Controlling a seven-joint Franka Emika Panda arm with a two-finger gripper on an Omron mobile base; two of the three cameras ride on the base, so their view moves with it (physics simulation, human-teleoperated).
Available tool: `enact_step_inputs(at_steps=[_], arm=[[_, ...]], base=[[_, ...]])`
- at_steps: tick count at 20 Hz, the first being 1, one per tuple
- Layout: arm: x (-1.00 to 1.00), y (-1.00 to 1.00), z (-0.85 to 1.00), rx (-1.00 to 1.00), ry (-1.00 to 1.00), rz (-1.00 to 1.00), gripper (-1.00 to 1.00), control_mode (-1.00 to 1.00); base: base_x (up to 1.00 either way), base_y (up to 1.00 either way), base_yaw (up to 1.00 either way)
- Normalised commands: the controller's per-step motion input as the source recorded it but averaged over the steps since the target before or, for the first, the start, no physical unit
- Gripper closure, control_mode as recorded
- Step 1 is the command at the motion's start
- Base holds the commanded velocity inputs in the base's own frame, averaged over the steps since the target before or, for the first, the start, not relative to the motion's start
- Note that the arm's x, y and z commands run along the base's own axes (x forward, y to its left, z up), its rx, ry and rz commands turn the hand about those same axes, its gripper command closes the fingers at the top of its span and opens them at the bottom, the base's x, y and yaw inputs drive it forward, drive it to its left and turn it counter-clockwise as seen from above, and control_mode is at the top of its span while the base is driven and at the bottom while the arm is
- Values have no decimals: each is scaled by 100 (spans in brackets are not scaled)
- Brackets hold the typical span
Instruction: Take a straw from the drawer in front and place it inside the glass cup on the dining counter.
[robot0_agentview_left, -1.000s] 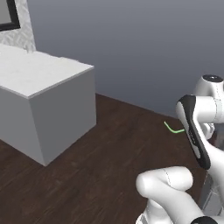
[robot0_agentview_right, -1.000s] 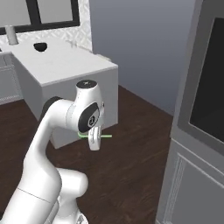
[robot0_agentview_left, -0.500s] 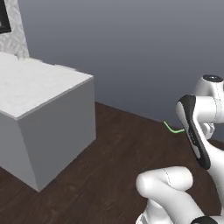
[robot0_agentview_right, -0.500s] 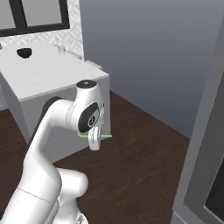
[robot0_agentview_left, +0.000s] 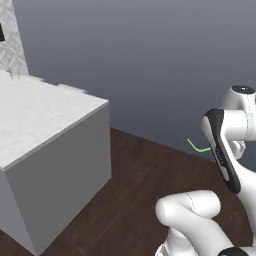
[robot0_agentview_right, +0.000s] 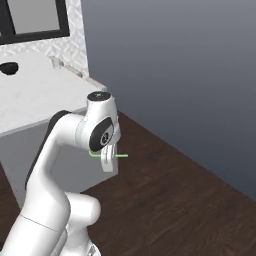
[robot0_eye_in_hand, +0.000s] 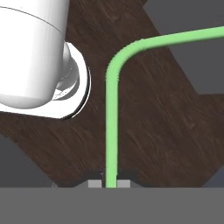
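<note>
My gripper (robot0_agentview_right: 108, 161) is pinched tight on the straw (robot0_eye_in_hand: 110, 113), a thin light-green tube with a bent top. In the hand view the straw rises from between my two finger tips at the bottom edge, runs straight up, then bends toward the upper right. Behind it lies dark wood floor (robot0_eye_in_hand: 166, 131).

From the right base view, I hold the straw in the air in front of my upper arm, well above the floor. The straw lies roughly level, with a short green end poking out on either side of my fingers.

From the left base view, the bent end of the straw (robot0_agentview_left: 197, 147) shows as a small green hook just left of my forearm, against the plain grey-blue wall (robot0_agentview_left: 150, 60).

The dining counter (robot0_agentview_left: 35, 115), a white marble-topped block with grey sides, stands to my left, well apart from the straw, with open dark floor between us. In the right base view a small dark bowl (robot0_agentview_right: 8, 67) sits on the counter's far part, below a dark-framed window (robot0_agentview_right: 32, 20) in a patterned white wall.
</note>
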Motion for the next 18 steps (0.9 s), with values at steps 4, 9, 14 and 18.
enact_step_inputs(at_steps=[4, 9, 14, 18], arm=[[0, 0, 0, 0, 0, 0, 100, 100], [0, 0, 0, 0, 0, 0, 100, 100], [0, 0, 0, 0, 0, 0, 100, 100], [0, 0, 0, 0, 0, 0, 100, 100]], base=[[100, -15, 1], [100, -27, 8], [99, -41, 12], [97, -47, 15]])
